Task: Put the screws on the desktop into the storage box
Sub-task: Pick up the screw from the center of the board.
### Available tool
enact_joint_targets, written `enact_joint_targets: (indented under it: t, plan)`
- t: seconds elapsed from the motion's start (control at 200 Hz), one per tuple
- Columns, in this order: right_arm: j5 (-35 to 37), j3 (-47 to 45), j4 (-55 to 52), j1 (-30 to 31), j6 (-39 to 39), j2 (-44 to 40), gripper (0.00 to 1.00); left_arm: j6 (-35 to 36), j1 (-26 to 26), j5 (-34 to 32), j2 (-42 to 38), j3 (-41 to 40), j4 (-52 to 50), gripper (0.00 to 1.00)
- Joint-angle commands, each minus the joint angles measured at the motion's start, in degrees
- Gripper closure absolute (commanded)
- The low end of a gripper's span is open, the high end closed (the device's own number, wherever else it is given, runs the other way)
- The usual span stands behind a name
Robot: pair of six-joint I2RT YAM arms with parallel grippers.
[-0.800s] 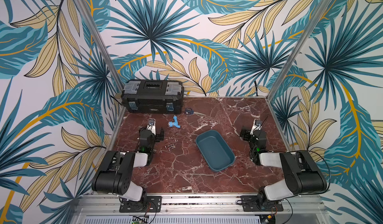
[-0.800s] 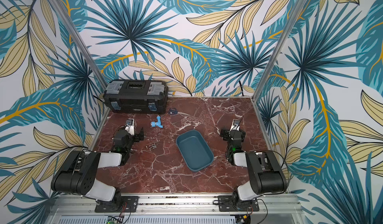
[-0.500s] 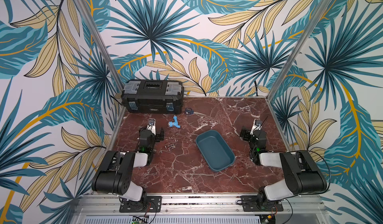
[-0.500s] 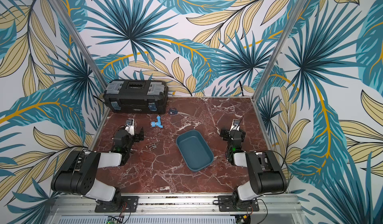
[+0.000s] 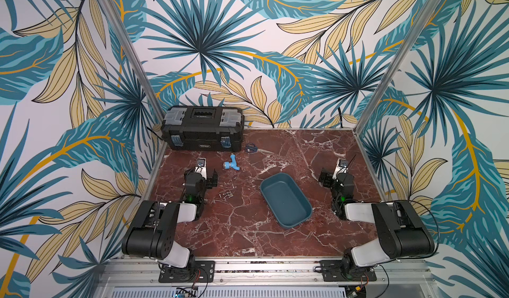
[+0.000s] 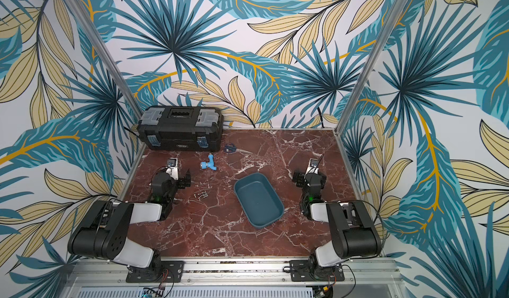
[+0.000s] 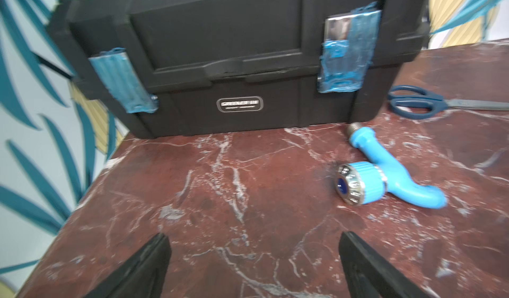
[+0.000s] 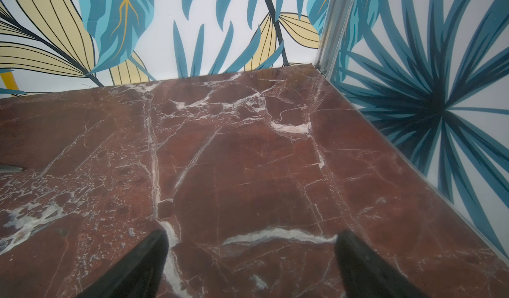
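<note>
Several tiny silvery screws [image 5: 227, 194] [image 6: 201, 194] lie in a loose cluster on the red-brown marble desktop [image 5: 248, 227], between my left arm and the storage box. The storage box [image 5: 286, 200] [image 6: 259, 200], a shallow dark teal tray, sits mid-table at an angle and looks empty. My left gripper [image 5: 201, 174] [image 7: 254, 244] hovers low, open and empty, behind and left of the screws, facing the toolbox. My right gripper [image 5: 337, 175] [image 8: 252, 241] is open and empty over bare marble to the right of the box. Neither wrist view shows the screws.
A black toolbox [image 5: 203, 128] [image 7: 234, 62] stands at the back left. In front of it lie a blue pipe fitting [image 5: 231, 165] [image 7: 385, 172] and blue-handled scissors [image 5: 254, 149] [image 7: 421, 105]. Patterned walls and aluminium rails close in the back and both sides.
</note>
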Motion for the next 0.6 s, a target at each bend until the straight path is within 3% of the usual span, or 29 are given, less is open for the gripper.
enact_joint_targets:
  t: [0.0, 0.11, 0.17, 0.225, 0.301, 0.406, 0.481, 0.526, 0.596]
  plan:
    - [-0.35, 0.17, -0.34, 0.10, -0.06, -0.58, 0.01, 0.16, -3.54, -7.98, -9.55, 1.62, -6.34, 0.00]
    - [2.24, 0.23, 0.07, 0.92, -1.77, -2.23, 0.01, -13.66, -3.69, -8.39, -21.10, 10.19, -36.88, 0.00]
    - [6.44, 6.34, -18.81, 2.93, -1.29, -10.48, 0.01, -19.42, -3.41, -7.33, -24.38, 12.25, -45.21, 0.00]
    - [7.40, 14.25, -36.19, 2.95, 4.37, -15.78, 0.00, -26.04, -2.77, -7.54, -26.63, 12.32, -49.17, 0.00]
    - [3.52, 22.42, -50.17, 2.95, 11.46, -18.16, 0.01, -36.07, 0.33, -1.79, -28.93, 12.36, -55.11, 0.00]
    - [-6.72, 28.94, -62.42, 2.95, 16.57, -18.67, 0.00, -37.70, 2.48, 11.06, -28.91, 14.80, -64.56, 0.00]
    - [-18.42, 30.38, -68.42, 2.94, 17.53, -19.20, 0.01, -36.70, 2.23, 17.29, -26.34, 17.24, -71.52, 0.03]
    - [-23.34, 30.98, -71.69, 2.96, 17.62, -19.30, 0.08, -36.63, 1.16, 17.17, -24.21, 18.89, -76.62, 0.06]
    - [-25.14, 31.31, -76.60, 3.04, 19.16, -19.17, 0.11, -36.21, -1.23, 14.69, -20.44, 20.96, -81.88, 0.10]
